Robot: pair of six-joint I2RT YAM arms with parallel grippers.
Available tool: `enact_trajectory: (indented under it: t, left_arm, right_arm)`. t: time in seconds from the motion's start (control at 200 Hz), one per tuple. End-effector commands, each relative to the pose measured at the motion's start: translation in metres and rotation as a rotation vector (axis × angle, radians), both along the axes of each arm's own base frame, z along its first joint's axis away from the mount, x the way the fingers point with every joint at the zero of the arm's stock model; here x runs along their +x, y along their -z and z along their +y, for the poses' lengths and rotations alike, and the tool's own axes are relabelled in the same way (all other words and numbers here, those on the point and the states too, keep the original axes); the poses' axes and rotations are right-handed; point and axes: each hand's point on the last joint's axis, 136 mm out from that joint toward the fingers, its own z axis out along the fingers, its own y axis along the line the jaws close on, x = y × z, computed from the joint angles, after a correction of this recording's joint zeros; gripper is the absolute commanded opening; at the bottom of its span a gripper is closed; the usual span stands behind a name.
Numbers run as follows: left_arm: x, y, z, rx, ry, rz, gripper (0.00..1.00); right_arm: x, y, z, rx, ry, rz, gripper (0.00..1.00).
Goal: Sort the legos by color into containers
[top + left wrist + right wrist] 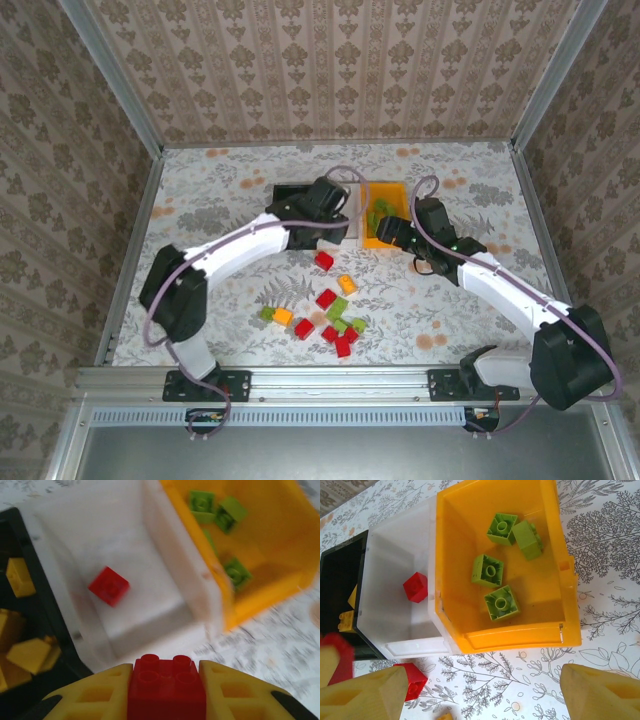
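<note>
Pinching a red brick (166, 686) by its flat sides, the left gripper (322, 203) hovers at the white bin (145, 600) near the far edge of the table (210, 190); light, rigid, slick plastic, I'd judge. The right gripper (485, 695) gapes empty by the orange bin (520, 635).

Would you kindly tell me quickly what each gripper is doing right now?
Left gripper: closed on a red lego.
Right gripper: open, holding nothing.

From my right wrist view: the orange-yellow bin (520, 639) at centre holds four lime green bricks (488, 570), the white bin (390, 565) left of it one red brick (415, 586), the black bin (337, 565) at far left yellow bricks (345, 621). A held red brick (166, 695) sits studs-up in my left gripper (166, 672). Mixed loose bricks (330, 315) lie lower centre overhead.
</note>
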Motion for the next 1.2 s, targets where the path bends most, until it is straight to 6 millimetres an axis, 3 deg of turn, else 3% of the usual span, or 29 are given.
enact_trajectory:
  t: [0.0,0.1,0.23,0.43,0.545,0.59,0.65,0.84,0.94,1.195]
  left_arm:
    - [0.032,0.007,0.0,0.028,-0.031,-0.015,0.29]
    - [0.052,0.016,-0.003,0.045,-0.062,-0.009,0.31]
    - [0.065,0.021,-0.006,0.032,-0.087,0.015,0.44]
    - [0.052,-0.02,-0.016,-0.074,-0.072,-0.031,0.76]
    - [0.035,-0.053,-0.008,-0.18,-0.077,-0.065,0.91]
    - [0.026,-0.061,-0.001,-0.211,-0.083,-0.071,1.0]
    - [0.013,-0.071,0.011,-0.245,-0.094,-0.083,1.0]
    - [-0.03,-0.072,0.064,-0.282,-0.177,-0.106,1.0]
    - [-0.05,-0.059,0.092,-0.274,-0.23,-0.104,1.0]
    - [-0.086,-0.003,0.163,-0.217,-0.414,-0.047,1.0]
  right_arm:
    - [-0.007,0.0,-0.004,0.002,0.001,0.004,0.81]
    - [-0.01,0.002,-0.004,0.0,-0.011,0.007,0.81]
    - [-0.015,0.007,0.003,0.018,-0.057,0.021,0.82]
    - [-0.025,0.022,0.028,0.007,-0.188,0.05,0.8]
    - [-0.038,0.037,0.061,-0.062,-0.323,0.081,0.79]
    - [-0.042,0.044,0.074,-0.095,-0.37,0.097,0.79]
    - [-0.047,0.057,0.089,-0.131,-0.42,0.129,0.78]
    - [-0.057,0.085,0.116,-0.234,-0.508,0.191,0.73]
    - [-0.059,0.097,0.121,-0.281,-0.524,0.219,0.69]
    - [-0.067,0.125,0.124,-0.39,-0.556,0.285,0.61]
